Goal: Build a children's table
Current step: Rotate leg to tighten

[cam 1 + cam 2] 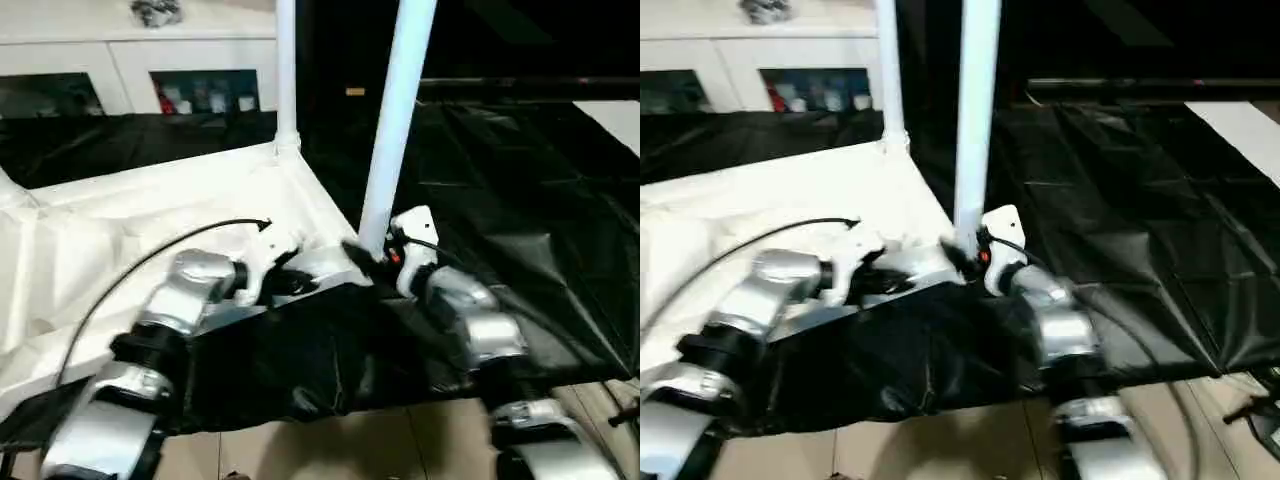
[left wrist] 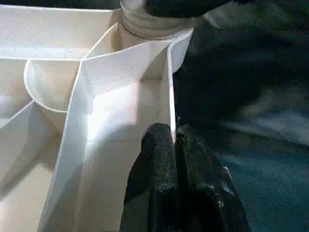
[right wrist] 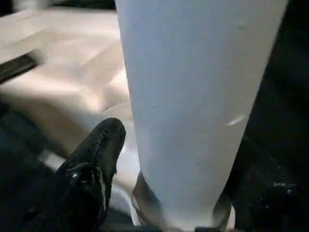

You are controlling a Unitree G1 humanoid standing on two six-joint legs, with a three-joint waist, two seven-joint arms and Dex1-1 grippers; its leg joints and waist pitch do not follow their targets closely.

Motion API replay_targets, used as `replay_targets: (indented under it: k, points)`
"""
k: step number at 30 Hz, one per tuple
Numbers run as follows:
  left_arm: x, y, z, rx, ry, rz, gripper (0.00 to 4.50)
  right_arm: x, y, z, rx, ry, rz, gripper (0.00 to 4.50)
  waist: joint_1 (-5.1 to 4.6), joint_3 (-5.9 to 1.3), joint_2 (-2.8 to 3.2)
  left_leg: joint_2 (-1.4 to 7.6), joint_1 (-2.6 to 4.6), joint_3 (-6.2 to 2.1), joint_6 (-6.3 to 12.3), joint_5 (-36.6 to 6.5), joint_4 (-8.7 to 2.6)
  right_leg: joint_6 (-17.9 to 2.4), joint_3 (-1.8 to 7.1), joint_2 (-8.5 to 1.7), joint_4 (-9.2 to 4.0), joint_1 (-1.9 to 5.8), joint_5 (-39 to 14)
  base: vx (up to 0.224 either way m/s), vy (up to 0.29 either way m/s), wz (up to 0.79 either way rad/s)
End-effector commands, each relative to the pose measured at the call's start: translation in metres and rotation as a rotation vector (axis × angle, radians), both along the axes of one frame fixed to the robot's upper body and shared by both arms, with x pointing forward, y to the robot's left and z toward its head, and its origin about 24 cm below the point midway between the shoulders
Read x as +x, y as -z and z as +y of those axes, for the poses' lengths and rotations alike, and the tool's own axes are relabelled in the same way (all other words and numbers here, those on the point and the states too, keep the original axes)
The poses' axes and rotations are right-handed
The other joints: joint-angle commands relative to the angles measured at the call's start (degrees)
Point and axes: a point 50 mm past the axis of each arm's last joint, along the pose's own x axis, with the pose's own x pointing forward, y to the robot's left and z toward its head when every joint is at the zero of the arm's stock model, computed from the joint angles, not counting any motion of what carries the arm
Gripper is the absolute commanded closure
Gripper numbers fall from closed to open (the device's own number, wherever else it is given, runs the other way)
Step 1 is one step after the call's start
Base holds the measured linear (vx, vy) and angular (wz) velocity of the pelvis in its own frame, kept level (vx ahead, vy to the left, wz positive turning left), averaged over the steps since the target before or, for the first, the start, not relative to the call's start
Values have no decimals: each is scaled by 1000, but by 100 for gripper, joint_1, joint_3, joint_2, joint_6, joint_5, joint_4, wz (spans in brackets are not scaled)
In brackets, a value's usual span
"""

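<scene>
**Tabletop inverted, two legs upright in its corner sockets**

Tabletop (image 1: 150, 230), white plastic, lies ribbed side up on a black sheet (image 1: 500, 200). A far leg (image 1: 286, 70) stands in its corner socket. The near leg (image 1: 395, 120) stands in the near corner socket (image 2: 145, 21). The left gripper (image 2: 173, 145) is clenched on the tabletop's thin side wall, one finger on each face. The right gripper (image 1: 375, 262) grasps the near leg at its base, one black finger (image 3: 94, 164) lying against the tube. A white cabinet (image 1: 130, 60) stands behind.

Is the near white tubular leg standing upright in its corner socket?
Upright: the near white tubular leg rises from the white plastic tabletop's near corner socket. How deep it sits cannot be told.
</scene>
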Motion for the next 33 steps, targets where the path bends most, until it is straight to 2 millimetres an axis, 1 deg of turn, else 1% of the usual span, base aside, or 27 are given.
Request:
replay_targets:
  k: [1,2,3,4,5,7,8,10,11,13,14,16,19,21,23,24,25,26,27,28,29,30,31,32,33]
  points:
    - [-2,-7,-15,-30,126,-19,450,-15,4,25,12,-241,48,133,51,-337,36,162,45,-59,351,-1075,-294,-1446,208,-308,-359,301,-184,0,0,0]
    - [-3,-8,-13,-33,157,-7,450,-19,3,22,-4,-323,61,133,68,-343,26,173,47,-56,399,-1052,-282,-1506,200,-318,-343,308,-127,0,0,0]
    - [-4,-9,-11,-38,183,5,450,-22,3,19,-20,-390,75,133,85,-340,38,178,65,-43,422,-1053,-274,-1542,203,-318,-346,284,-105,0,0,0]
    - [-5,-10,-10,-37,191,8,450,-24,4,18,-25,-411,82,133,142,-328,31,200,57,-43,415,-1090,-278,-1559,199,-339,-345,281,-230,0,0,0]
    - [-5,-10,-8,-29,213,16,450,-26,4,16,-38,-462,100,149,169,-319,30,199,64,-46,370,-1176,-288,-1524,194,-343,-363,274,-420,0,0,0]
    - [-6,-10,-8,-27,218,17,450,-27,4,15,-40,-473,104,149,180,-311,27,203,71,-49,310,-1260,-299,-1494,198,-352,-376,267,-593,0,0,0]
    - [-5,-10,-5,-11,236,25,450,-30,6,14,-65,-542,138,168,188,-310,23,202,78,-58,224,-1333,-311,-1455,194,-355,-386,271,-776,0,0,0]
    - [-5,-10,-4,-8,239,27,450,-31,7,14,-71,-563,149,175,194,-306,25,206,86,-55,194,-1370,-312,-1440,201,-362,-395,260,-837,0,0,0]
    - [-5,-10,-3,-7,241,27,450,-32,7,14,-71,-570,154,184,206,-305,-39,206,71,-62,193,-1326,-313,-1410,201,-377,-381,275,-916,0,0,0]
    - [-4,-11,-2,-10,243,30,450,-34,7,17,-58,-596,173,199,212,-308,-25,204,71,-58,192,-1279,-311,-1370,203,-379,-390,264,-944,0,0,0]
    - [-4,-11,-2,-12,242,30,450,-34,7,18,-53,-599,175,209,218,-313,-38,204,68,-60,199,-1225,-309,-1368,202,-377,-380,269,-892,0,0,0]
    - [-4,-11,-2,-17,233,31,450,-35,7,20,-39,-599,179,226,226,-317,-33,205,68,-59,205,-1173,-305,-1371,201,-378,-372,265,-816,0,0,0]
    - [-6,-8,-1,-28,226,45,450,-41,8,22,12,-608,212,234,238,-312,-35,197,61,-58,222,-1131,-304,-1347,200,-368,-370,272,-779,0,0,0]
    - [-6,-7,0,-32,212,49,450,-43,9,22,28,-595,210,237,249,-317,-27,202,71,-59,213,-1155,-304,-1328,200,-376,-376,264,-840,0,0,0]
    - [-5,-6,1,-39,174,46,450,-42,9,22,54,-549,201,238,264,-311,-25,206,80,-60,179,-1214,-313,-1303,202,-378,-391,254,-949,0,0,0]
    - [-2,-6,1,-43,126,32,450,-36,10,22,60,-443,168,238,268,-311,-28,204,78,-61,158,-1229,-315,-1302,203,-378,-392,257,-979,0,0,0]
    - [-1,-7,0,-45,107,27,450,-33,11,22,62,-393,157,239,259,-296,-20,208,74,-60,98,-1271,-325,-1282,215,-391,-402,231,-1052,0,0,0]
    - [3,-7,-1,-46,50,7,450,-24,14,21,63,-228,133,239,251,-302,-27,198,87,-75,26,-1383,-336,-1230,208,-406,-424,231,-1276,0,0,0]
    - [4,-7,-1,-45,31,0,450,-21,16,20,60,-168,130,240,236,-301,-20,202,102,-79,-28,-1415,-342,-1215,216,-413,-429,211,-1350,0,0,0]
    - [5,-6,-2,-45,13,-5,450,-18,17,19,57,-112,129,241,200,-287,-29,187,83,-102,-114,-1495,-365,-1151,208,-417,-450,227,-1592,0,0,0]
    - [7,-6,-5,-55,-30,-18,450,-13,20,18,63,0,122,241,164,-281,-19,186,96,-101,-158,-1582,-371,-1087,215,-414,-476,208,-1762,0,0,0]
    - [7,-5,-7,-61,-49,-22,450,-12,21,17,66,49,122,243,144,-286,-22,184,100,-109,-170,-1603,-372,-1069,214,-414,-482,210,-1799,0,0,0]
    - [8,-4,-15,-81,-86,-23,450,-10,27,18,71,165,147,244,119,-281,-43,181,87,-112,-161,-1579,-378,-1025,219,-402,-482,223,-1809,0,0,0]
    - [7,-2,-22,-93,-100,-22,450,-9,31,21,66,227,154,244,104,-277,-45,175,85,-110,-137,-1563,-380,-997,225,-395,-492,212,-1805,0,0,0]
    - [7,-2,-24,-97,-103,-21,450,-9,32,21,66,247,158,244,97,-276,-45,175,89,-109,-135,-1557,-380,-975,226,-392,-491,212,-1813,0,0,0]
